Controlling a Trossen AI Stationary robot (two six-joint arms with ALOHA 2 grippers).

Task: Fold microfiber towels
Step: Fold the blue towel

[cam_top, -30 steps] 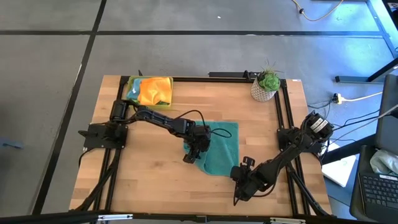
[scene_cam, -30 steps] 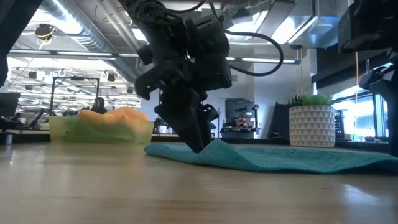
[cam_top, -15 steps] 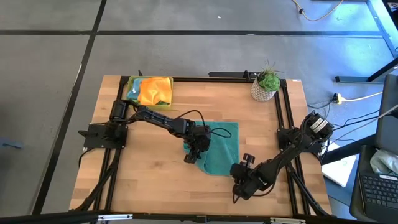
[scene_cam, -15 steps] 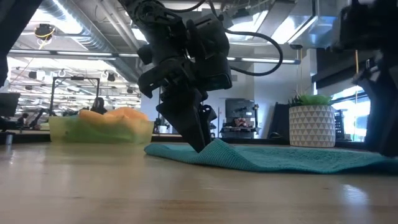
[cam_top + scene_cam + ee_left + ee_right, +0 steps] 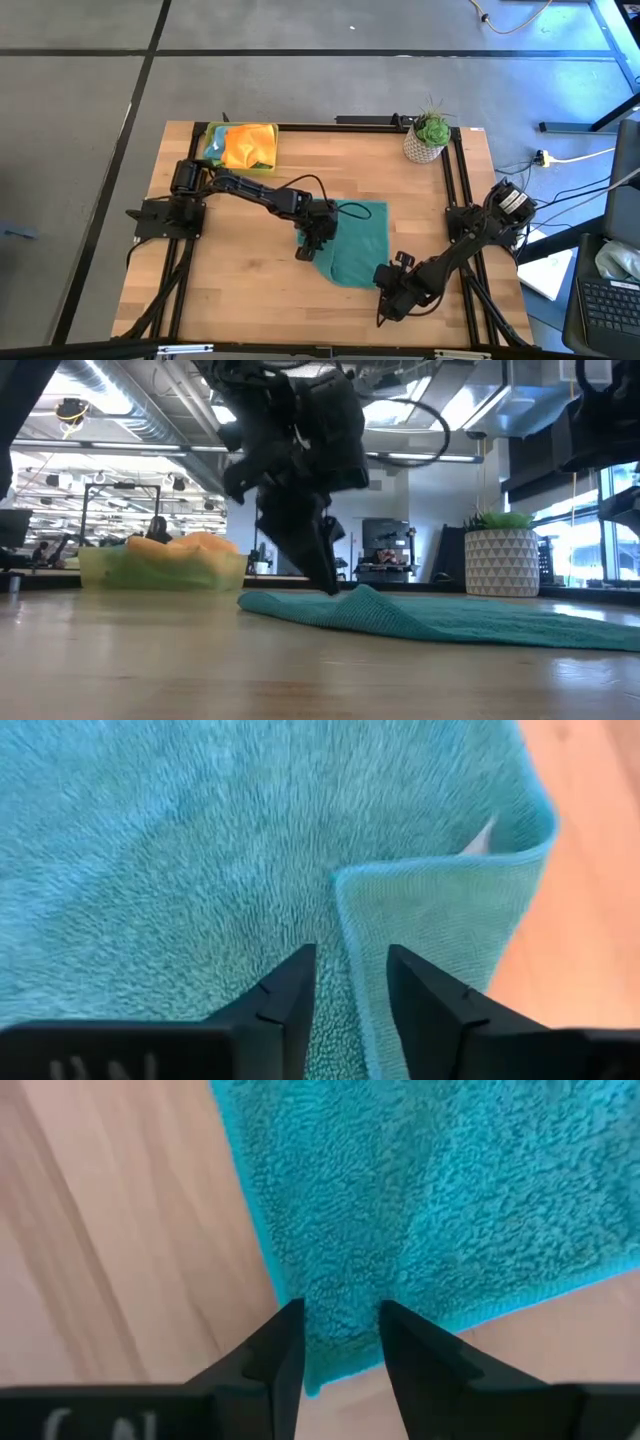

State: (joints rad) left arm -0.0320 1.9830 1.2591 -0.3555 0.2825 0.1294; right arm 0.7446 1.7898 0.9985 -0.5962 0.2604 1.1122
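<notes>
A teal microfiber towel (image 5: 358,240) lies spread on the wooden table, a little right of the middle. It also shows in the low view (image 5: 450,618). My left gripper (image 5: 312,248) stands at the towel's left edge, pointing down, part open and closing. My right gripper (image 5: 385,297) stands at the towel's near corner, part open. An orange, a lime green and a light blue towel lie heaped in the yellow-green tray (image 5: 208,150) at the far left. My left gripper holds its two fingers apart over the towel's left edge, where a small flap is turned over (image 5: 350,920). The fingers come from above, pointing down (image 5: 333,588). The towel lies on the table, with a low ridge raised beside the fingertips (image 5: 365,593). My right gripper holds its fingers apart at the towel's near corner (image 5: 335,1295), from above, pointing down. A crease (image 5: 398,1265) runs from between the fingers into the cloth. The corner tip (image 5: 312,1383) and the towel around it lie on the table.
A potted plant in a white pot (image 5: 428,138) stands at the far right corner, also seen in the low view (image 5: 500,560). Black rails (image 5: 452,180) run along the table's sides. Bare wood (image 5: 240,280) lies left of and in front of the towel.
The teal towel has slid a little toward the table's right and near edges, staying on the table. My left gripper has risen slightly in place, and the ridge beside it has moved along with the towel. My right gripper has shifted slightly toward the near edge.
</notes>
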